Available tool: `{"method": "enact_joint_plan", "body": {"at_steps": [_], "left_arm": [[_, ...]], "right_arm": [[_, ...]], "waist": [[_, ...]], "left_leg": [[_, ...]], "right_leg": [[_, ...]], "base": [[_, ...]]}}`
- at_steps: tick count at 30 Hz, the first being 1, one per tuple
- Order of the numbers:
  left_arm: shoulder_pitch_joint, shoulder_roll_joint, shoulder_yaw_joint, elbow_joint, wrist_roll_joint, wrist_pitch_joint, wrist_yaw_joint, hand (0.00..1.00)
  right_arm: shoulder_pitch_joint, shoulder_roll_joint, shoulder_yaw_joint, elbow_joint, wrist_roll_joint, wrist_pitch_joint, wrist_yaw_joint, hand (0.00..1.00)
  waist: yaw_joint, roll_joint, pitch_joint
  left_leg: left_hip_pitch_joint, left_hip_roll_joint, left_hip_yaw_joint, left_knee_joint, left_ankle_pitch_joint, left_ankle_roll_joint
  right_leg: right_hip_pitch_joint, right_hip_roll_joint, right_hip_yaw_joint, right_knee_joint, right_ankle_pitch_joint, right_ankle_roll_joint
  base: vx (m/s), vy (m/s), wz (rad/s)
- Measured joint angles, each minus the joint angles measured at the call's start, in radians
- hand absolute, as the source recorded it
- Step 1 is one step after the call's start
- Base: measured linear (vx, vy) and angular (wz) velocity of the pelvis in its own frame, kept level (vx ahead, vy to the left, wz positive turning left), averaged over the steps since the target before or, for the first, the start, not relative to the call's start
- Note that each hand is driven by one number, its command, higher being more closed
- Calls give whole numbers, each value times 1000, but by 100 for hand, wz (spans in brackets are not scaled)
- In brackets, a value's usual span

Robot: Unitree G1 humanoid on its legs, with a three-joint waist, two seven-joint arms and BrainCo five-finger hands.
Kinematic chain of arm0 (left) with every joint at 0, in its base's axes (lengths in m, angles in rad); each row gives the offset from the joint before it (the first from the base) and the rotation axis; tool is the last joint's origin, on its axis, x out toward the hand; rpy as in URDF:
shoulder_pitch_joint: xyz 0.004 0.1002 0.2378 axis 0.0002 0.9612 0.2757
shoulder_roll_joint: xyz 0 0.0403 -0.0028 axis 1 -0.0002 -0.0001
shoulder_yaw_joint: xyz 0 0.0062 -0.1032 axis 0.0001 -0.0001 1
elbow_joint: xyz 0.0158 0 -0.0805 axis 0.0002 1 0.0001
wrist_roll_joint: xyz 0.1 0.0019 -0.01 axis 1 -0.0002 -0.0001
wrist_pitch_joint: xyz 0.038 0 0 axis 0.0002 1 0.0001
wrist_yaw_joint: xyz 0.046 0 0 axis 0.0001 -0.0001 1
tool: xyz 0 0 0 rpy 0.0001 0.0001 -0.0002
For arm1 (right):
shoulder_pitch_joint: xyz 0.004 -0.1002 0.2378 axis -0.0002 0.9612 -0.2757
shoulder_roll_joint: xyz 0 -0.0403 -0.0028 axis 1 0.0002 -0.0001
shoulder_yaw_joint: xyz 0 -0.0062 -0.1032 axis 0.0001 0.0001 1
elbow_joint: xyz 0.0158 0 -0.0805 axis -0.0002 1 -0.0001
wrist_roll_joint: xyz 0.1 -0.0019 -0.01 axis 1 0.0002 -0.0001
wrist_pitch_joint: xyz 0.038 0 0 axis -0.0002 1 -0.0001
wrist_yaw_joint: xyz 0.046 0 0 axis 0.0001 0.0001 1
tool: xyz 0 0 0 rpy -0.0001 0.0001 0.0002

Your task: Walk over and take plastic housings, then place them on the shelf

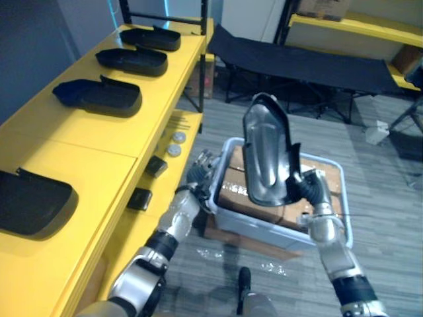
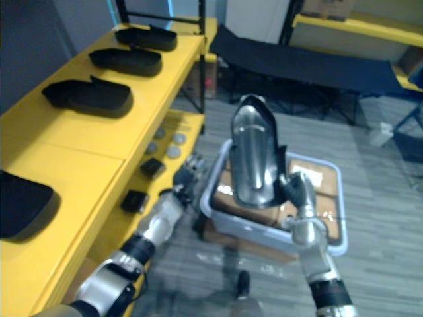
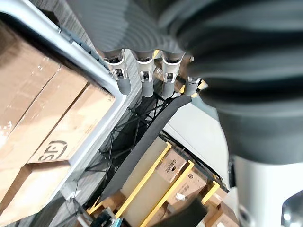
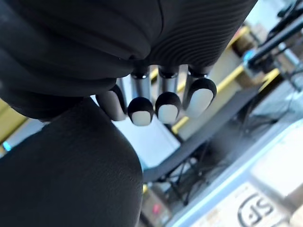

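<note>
My right hand has its fingers curled round a black plastic housing. I hold it upright in the air with its glossy hollow side towards me, above the grey bin that stands on a cardboard box. Inside the bin lie brown cardboard boxes, the held housing well above them. My left hand hangs just beside the bin's left rim, between the bin and the yellow shelf. Its fingers are straight and hold nothing, and I cannot tell whether they touch the rim. On the shelf's top board a row of housings lies flat along its length, three towards the far end and one at the near end, close to the near-left corner, all apart from one another. On the lower board, near its front edge, sit two small black blocks and, just beyond them, two round silver discs. Behind the bin stands a black folding cot.
</note>
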Motion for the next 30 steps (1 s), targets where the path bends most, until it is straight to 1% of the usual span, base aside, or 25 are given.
{"method": "enact_joint_plan", "body": {"at_steps": [2,6,7,8,9,11,13,15,18,21,24,27,30], "left_arm": [[0,5,11,0,12,2,11,0],[1,20,41,0,38,10,6,0],[1,31,44,0,68,22,-6,0],[1,40,47,0,129,57,-31,0],[1,42,47,0,159,70,-38,0],[1,46,38,0,268,111,-69,0],[1,49,28,0,310,130,-82,0],[1,64,-6,0,353,165,-107,0],[1,73,-44,0,388,205,-134,0],[1,74,-68,0,389,238,-155,0],[0,74,-89,0,389,252,-192,0],[-1,77,-127,0,389,254,-206,0],[-2,74,-162,0,386,256,-218,0]], "right_arm": [[0,0,-17,12,1,0,0,100],[-1,-1,-39,21,1,-1,0,100],[-2,0,-39,38,1,-7,0,100],[-3,0,-39,48,1,-11,0,100],[-3,0,-39,50,1,-11,0,100],[-3,0,-39,50,-1,-13,2,100],[-4,-1,-39,50,-1,-13,3,100],[-7,-1,-39,50,-2,-13,3,100],[-14,-1,-39,50,-4,-14,3,100],[-17,-1,-38,51,-14,-24,4,100],[-22,-3,-37,57,-14,-40,5,100],[-27,-7,-36,58,-15,-42,8,100],[-41,-14,-28,82,-21,-48,28,100]], "waist": [[-1,0,0],[-1,0,0],[-1,0,0],[-1,0,0],[-1,0,0],[-1,0,0],[-1,0,0],[-2,1,0],[-2,2,1],[-2,6,1],[-2,13,1],[-1,13,1],[-1,14,1]], "left_leg": [[0,0,0,0,0,0],[0,0,-1,-1,0,0],[-1,0,-1,-1,0,0],[-1,0,-1,-1,0,0],[-1,0,-2,-1,0,0],[-1,0,-2,-1,0,0],[-1,0,-2,-1,0,0],[-1,0,-2,-1,0,0],[-2,0,-2,0,0,0],[-3,0,-2,0,0,0],[-3,0,-3,0,-2,0],[-4,0,-3,1,-2,0],[-4,0,-3,1,-3,1]], "right_leg": [[0,0,0,0,0,0],[0,0,-2,0,1,2],[0,0,-2,0,1,2],[0,0,-2,0,1,2],[0,0,-2,0,1,2],[0,0,-3,0,1,1],[0,0,-3,0,1,1],[-1,0,-4,0,-1,0],[-1,0,-4,0,-2,-1],[-2,0,-5,0,-2,-1],[-3,-1,-5,0,-2,-1],[-3,-1,-6,0,-3,-3],[-4,-1,-6,0,-5,-4]], "base": [[0,0,0],[0,0,0],[0,0,0],[0,0,0],[0,0,0],[0,0,0],[0,0,0],[0,0,0],[0,0,0],[0,0,0],[0,0,0],[0,0,0],[0,0,0]]}}
